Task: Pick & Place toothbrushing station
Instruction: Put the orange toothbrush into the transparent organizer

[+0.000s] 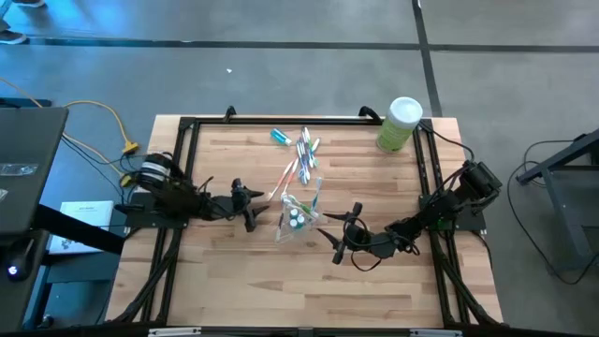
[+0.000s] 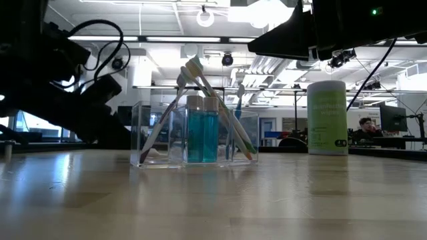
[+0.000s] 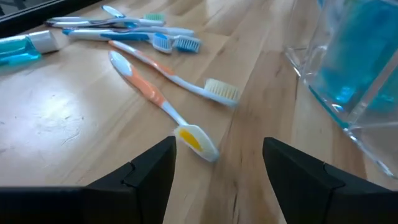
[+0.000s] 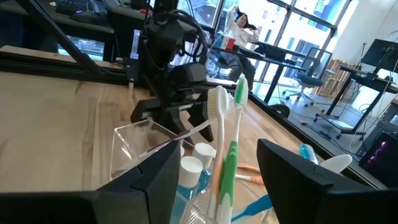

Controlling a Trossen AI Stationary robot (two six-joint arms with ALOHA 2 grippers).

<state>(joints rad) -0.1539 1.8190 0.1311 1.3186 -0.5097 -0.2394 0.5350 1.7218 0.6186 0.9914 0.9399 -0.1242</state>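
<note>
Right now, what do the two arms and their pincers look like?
Both arms are black and jointed, with black cables looping along them. The left pincer and right pincer each end in two blunt, matte black fingers, wedge-shaped up close. No markings show on them.

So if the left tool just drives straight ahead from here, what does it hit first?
Probably the yellow-bristled head of the orange toothbrush, lying just ahead between the open left tool fingers; depth is uncertain.
</note>
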